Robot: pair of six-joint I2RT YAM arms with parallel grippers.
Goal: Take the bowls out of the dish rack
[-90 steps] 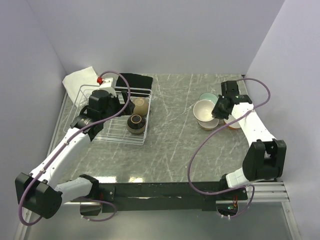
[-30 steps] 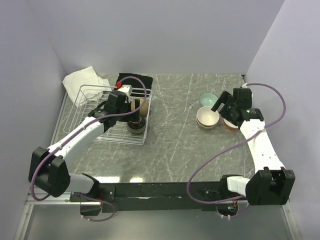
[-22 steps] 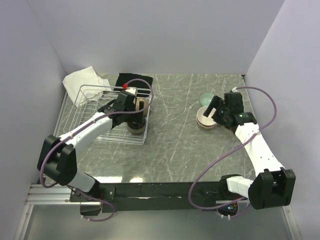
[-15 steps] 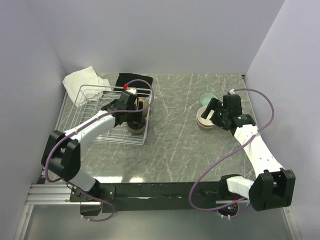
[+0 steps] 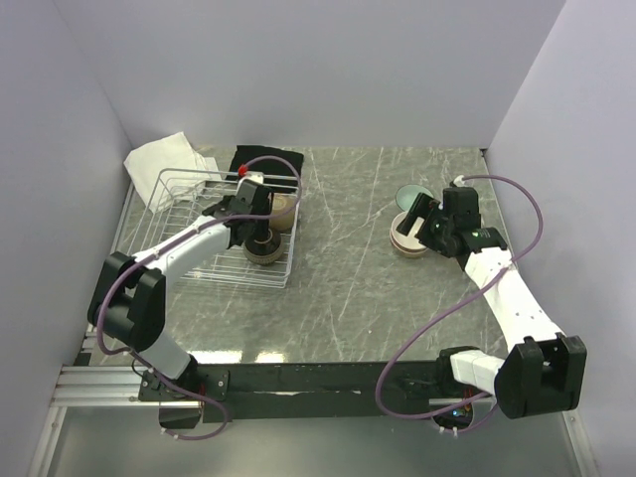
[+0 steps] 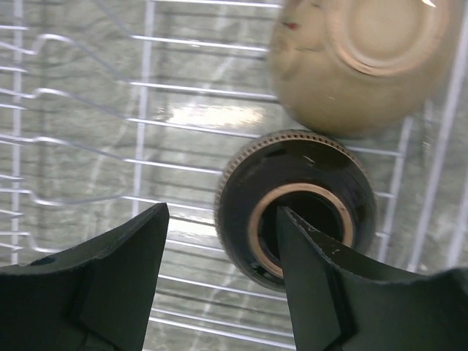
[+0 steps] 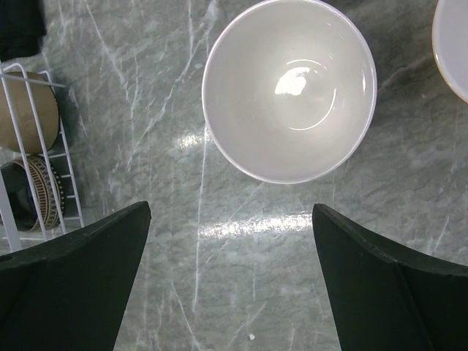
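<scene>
Dark brown bowl (image 6: 292,164) lies in the right end of the dish rack (image 5: 189,184), tipped so its pale foot ring faces the wrist camera. The tan bowl (image 6: 358,62) sits just beyond it, rims overlapping in that view, and we cannot tell if they touch. We see only these two in the rack. The left gripper (image 6: 223,209) is still part open over the dark bowl's wall. One finger (image 6: 110,278) is outside the rim and the other (image 6: 322,285) lies across the foot ring, though the outer pad's contact is hard to confirm. We judge the step in hand to be the pick of this bowl. Next calls for closing the grip and a straight lift clear of the wires without dragging the tan bowl, then a carry rightward. Out on the table (image 5: 348,298), the right gripper (image 7: 231,207) hangs with jaws spread wide and empty above a pale bowl (image 7: 289,95), the teal bowl (image 5: 409,195) near it.
</scene>
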